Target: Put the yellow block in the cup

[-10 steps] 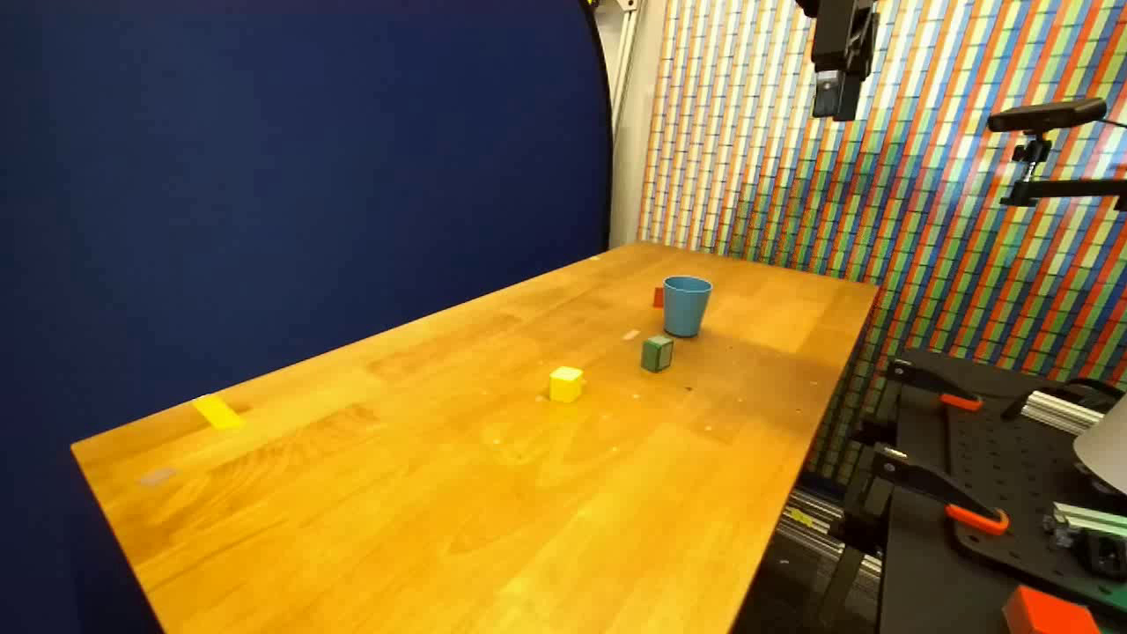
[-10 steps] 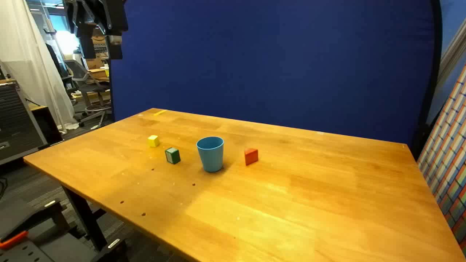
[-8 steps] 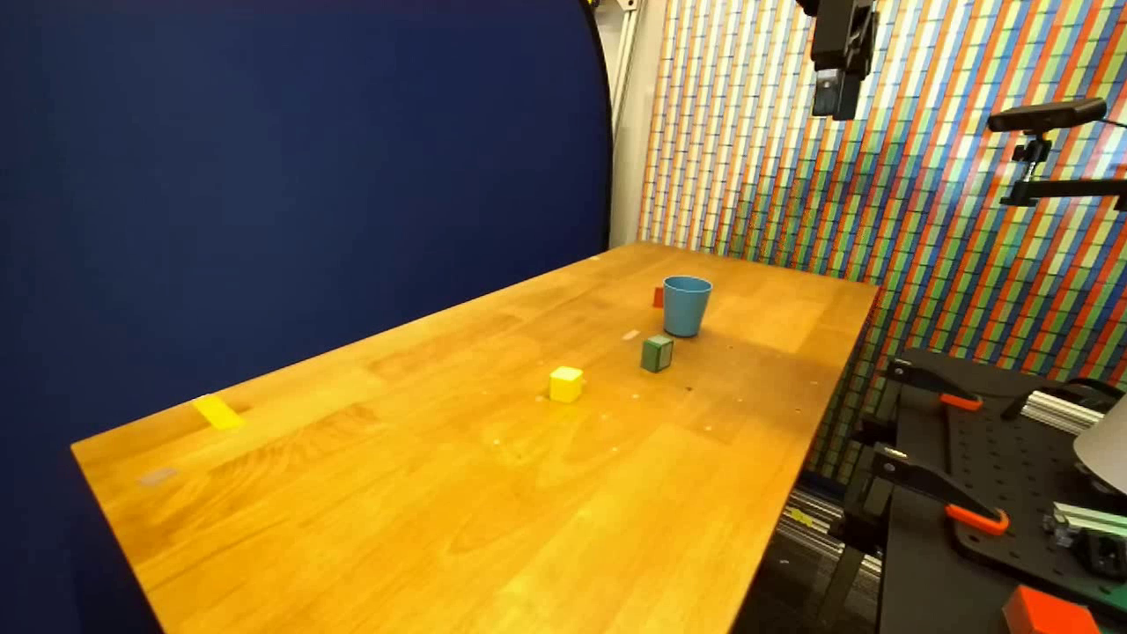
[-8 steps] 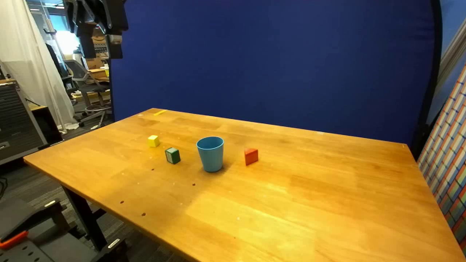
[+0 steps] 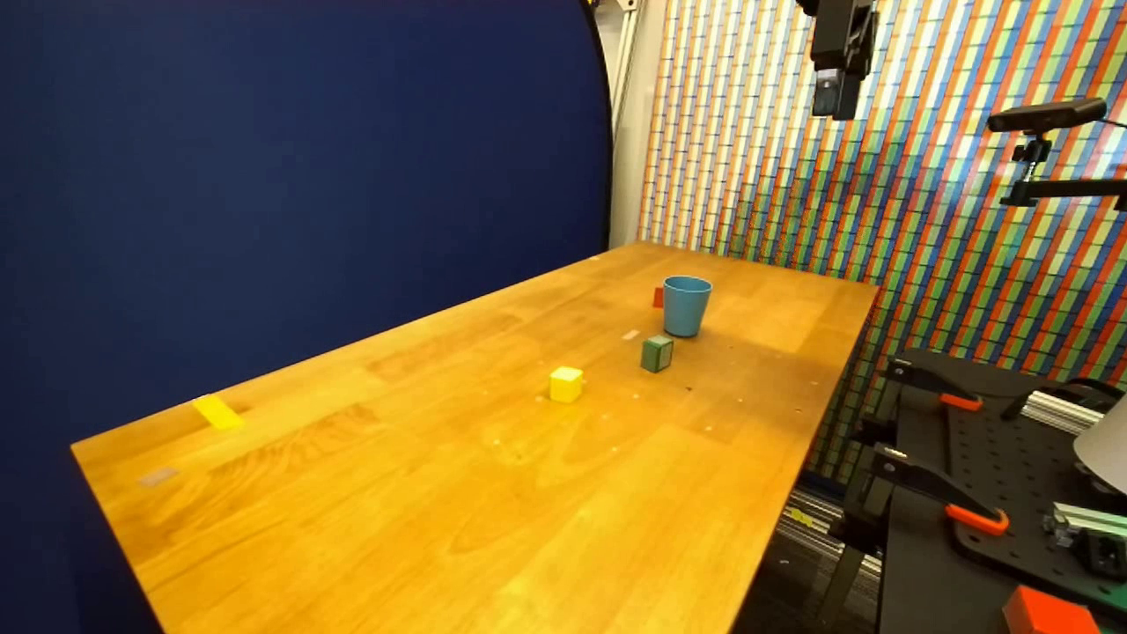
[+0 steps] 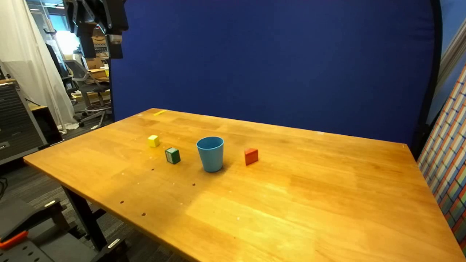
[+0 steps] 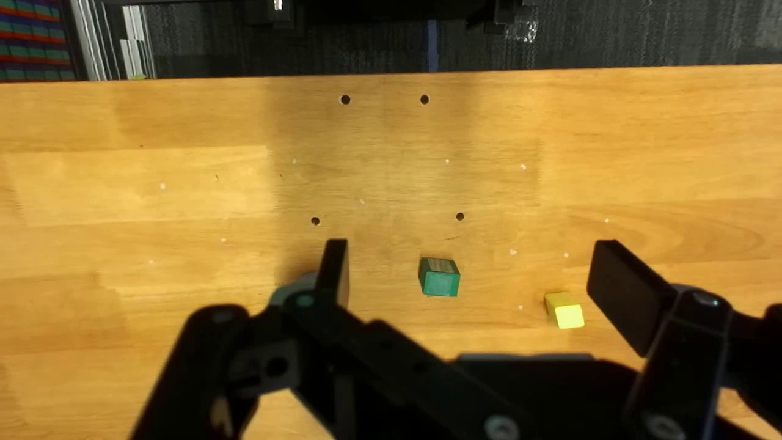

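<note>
The yellow block [image 5: 565, 385] is a small bright cube on the wooden table; it also shows in an exterior view [image 6: 153, 141] and in the wrist view [image 7: 565, 310]. The blue cup [image 5: 685, 306] stands upright, its mouth up; it also shows in an exterior view [image 6: 212, 154]. In the wrist view I cannot make out the cup clearly; the left-hand finger covers that area. My gripper [image 7: 470, 256] is open, with nothing between its fingers, high above the table. It also shows in both exterior views [image 5: 836, 114] [image 6: 103, 56].
A dark green block [image 6: 172, 155] lies between the yellow block and the cup. A red block [image 6: 251, 156] lies on the cup's far side from it. A yellow tape strip [image 5: 217, 411] is at the table edge. A camera on an arm [image 5: 1046, 114] stands beside the table.
</note>
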